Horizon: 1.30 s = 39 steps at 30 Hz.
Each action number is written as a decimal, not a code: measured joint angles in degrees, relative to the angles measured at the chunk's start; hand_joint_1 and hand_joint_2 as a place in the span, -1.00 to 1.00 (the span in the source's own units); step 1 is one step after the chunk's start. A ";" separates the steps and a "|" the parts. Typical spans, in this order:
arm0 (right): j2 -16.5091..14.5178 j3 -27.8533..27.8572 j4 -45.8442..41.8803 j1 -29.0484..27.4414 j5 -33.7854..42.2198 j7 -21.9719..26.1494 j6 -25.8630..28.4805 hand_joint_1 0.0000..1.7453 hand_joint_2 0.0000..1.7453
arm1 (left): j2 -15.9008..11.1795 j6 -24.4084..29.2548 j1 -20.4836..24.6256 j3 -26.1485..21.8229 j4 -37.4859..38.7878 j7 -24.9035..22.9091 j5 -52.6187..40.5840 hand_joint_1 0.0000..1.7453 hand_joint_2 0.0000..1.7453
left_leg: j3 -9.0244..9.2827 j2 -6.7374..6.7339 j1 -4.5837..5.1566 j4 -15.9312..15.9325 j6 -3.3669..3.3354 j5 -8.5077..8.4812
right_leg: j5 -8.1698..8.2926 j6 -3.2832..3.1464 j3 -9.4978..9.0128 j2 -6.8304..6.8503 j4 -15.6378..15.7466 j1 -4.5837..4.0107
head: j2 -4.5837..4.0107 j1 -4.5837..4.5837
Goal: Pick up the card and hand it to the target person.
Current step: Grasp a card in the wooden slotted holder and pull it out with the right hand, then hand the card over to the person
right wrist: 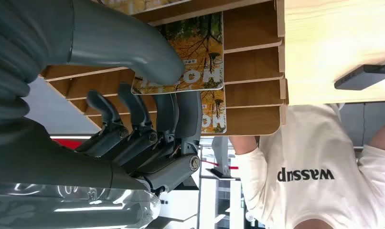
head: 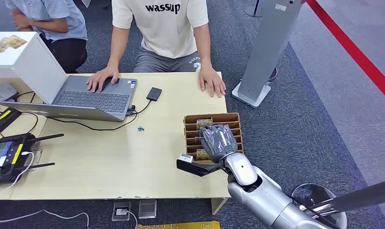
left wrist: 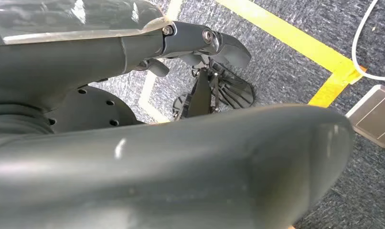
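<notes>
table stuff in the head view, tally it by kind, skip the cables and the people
laptop: 1
small black drive: 1
handheld controller: 1
wooden card rack: 1
tiny blue object: 1
white box: 1
black-and-yellow device: 1
small grey box: 1
total: 8
The right robot hand sits over the rack.

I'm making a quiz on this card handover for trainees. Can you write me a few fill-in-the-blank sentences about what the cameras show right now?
1. The right hand is over the slotted wooden card holder, with its thumb pressed on a ____.
2. The person in the white T-shirt rests one hand on the ____.
3. The small black device lies on the table beside the laptop, linked to it by a ____.

Missing words: card; laptop; cable
</notes>
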<state>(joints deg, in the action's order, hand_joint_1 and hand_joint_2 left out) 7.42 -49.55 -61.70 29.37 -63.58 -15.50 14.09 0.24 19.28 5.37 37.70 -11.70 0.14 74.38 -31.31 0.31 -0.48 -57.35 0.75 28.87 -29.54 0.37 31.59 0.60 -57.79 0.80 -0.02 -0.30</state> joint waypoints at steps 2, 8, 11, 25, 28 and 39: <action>-0.02 0.00 0.11 0.06 0.00 0.00 0.33 1.00 1.00 | 0.00 -0.01 0.00 -0.01 0.01 0.00 0.00 -1.00 -1.00 | 0.00 0.00 0.00 0.00 0.00 0.00 | 0.00 0.00 0.00 0.00 0.00 0.00 | 0.00 0.00; -0.02 0.00 0.88 0.39 0.00 0.20 2.63 1.00 1.00 | 0.00 -0.03 -0.01 0.00 0.01 0.01 0.00 -1.00 -1.00 | 0.00 0.00 0.00 0.00 0.00 0.00 | 0.00 0.00 0.00 0.00 0.00 0.00 | 0.00 -0.02; -0.01 0.05 0.98 0.51 0.12 0.51 4.07 1.00 1.00 | 0.00 -0.04 -0.01 0.00 0.01 0.03 0.01 -1.00 -1.00 | -0.01 0.00 0.00 0.00 0.00 0.00 | 0.00 0.00 0.01 0.00 0.00 0.00 | 0.00 -0.01; 0.13 0.37 0.70 1.26 0.89 1.36 7.51 1.00 1.00 | 0.00 -0.24 -0.01 0.00 0.01 0.20 0.14 -1.00 -1.00 | -0.01 0.00 0.00 0.00 0.00 0.00 | 0.00 0.00 0.01 0.00 0.00 0.00 | 0.00 -0.01; 0.49 1.18 -0.89 1.58 0.80 2.97 10.99 1.00 1.00 | 0.00 -0.73 -0.02 0.00 0.01 0.41 0.18 -1.00 -1.00 | -0.01 0.00 0.00 0.00 0.00 0.00 | 0.00 0.00 0.02 0.00 0.00 0.00 | 0.00 -0.01; 0.31 6.34 -7.27 9.00 -1.87 10.27 17.43 1.00 1.00 | -0.04 -1.25 -0.02 0.00 0.01 -0.44 -0.08 -1.00 -1.00 | -0.01 -0.01 0.00 0.00 0.00 -0.01 | 0.02 0.00 0.01 -0.01 -0.02 0.00 | 0.00 0.02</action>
<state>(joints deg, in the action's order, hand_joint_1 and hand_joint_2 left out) 7.73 -43.21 -68.97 38.37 -65.45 -5.22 31.52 0.20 18.03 5.35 37.70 -11.69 -0.30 74.30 -31.32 0.30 -0.48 -57.35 0.75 28.85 -29.52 0.36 31.60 0.59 -57.81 0.80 -0.02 -0.27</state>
